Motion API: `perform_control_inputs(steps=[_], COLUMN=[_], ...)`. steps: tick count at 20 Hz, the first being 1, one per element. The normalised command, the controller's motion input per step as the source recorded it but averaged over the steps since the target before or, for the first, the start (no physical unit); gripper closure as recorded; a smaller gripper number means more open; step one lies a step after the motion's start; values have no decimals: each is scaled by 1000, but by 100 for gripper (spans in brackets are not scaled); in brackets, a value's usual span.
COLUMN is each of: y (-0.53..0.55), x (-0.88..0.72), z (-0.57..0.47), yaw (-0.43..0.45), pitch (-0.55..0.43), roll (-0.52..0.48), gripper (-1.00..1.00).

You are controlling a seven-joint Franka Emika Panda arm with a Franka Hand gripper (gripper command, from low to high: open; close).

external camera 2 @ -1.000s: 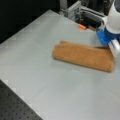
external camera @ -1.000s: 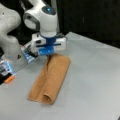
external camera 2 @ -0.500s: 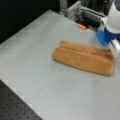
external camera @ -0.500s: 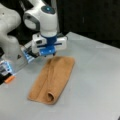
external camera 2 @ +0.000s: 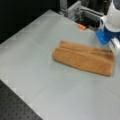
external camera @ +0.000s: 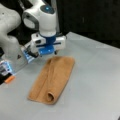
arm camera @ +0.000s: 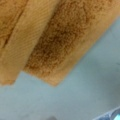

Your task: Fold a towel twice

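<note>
Towel (external camera: 53,77) – fuzzy terry, folded long strip; gripper (external camera: 53,53) just above end.

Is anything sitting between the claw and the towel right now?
Nothing visible. The claw hangs just above the towel's end at a front view's top, with only bare table around it. The towel lies folded into a long strip. The small orange object sits off by the table's edge, clear of both.

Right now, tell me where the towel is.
The towel lies folded in a long strip on the grey table in both front views, its far end just below the gripper.
</note>
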Motion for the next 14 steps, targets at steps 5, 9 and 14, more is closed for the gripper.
perform_control_inputs(steps=[5, 9, 14], y=[69, 140, 230], x=[-292, -54, 190], z=[291, 57, -42], yaw=[52, 190, 190], pitch=[-162, -105, -23], roll=[146, 82, -12], gripper=[-100, -100, -100])
